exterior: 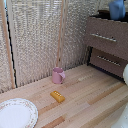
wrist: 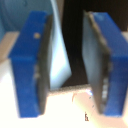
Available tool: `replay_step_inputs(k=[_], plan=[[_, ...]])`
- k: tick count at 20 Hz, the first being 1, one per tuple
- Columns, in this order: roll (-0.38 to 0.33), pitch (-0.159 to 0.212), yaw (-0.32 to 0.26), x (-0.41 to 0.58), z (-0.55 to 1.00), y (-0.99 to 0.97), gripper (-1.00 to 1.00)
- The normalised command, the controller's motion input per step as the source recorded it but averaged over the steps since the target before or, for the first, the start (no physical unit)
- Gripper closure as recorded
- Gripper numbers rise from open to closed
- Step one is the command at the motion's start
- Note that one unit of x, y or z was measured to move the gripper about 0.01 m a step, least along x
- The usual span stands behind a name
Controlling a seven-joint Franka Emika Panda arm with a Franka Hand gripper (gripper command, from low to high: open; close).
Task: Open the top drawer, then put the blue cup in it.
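Observation:
The dark brown dresser stands at the exterior view's upper right. Its top drawer (exterior: 105, 37), with a silver bar handle, juts forward of the drawer below and looks pulled out. The blue cup (exterior: 117, 9) stands upright just above that drawer's front edge. Its base is hidden, so I cannot tell whether it rests inside. In the wrist view my gripper (wrist: 69, 62) is barely open. The two blue fingers (wrist: 30, 60) are close together, and I see only pale surfaces and a dark gap between them. I cannot make out the gripper in the exterior view.
The lower drawer (exterior: 107, 61) is shut. A pink mug (exterior: 58, 75), a small yellow block (exterior: 57, 96) and a white plate (exterior: 16, 114) sit on the wooden table. A bamboo screen (exterior: 35, 35) backs the scene. A white arm part (exterior: 125, 74) shows at the right edge.

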Motion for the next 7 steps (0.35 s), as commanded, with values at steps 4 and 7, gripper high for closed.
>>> replay_step_inputs(k=[4,7], plan=[[0.111,0.003,0.039,0.031,0.25,0.21,-1.0],[0.146,-0.013,0.054,0.114,0.51,0.24,-1.0]])
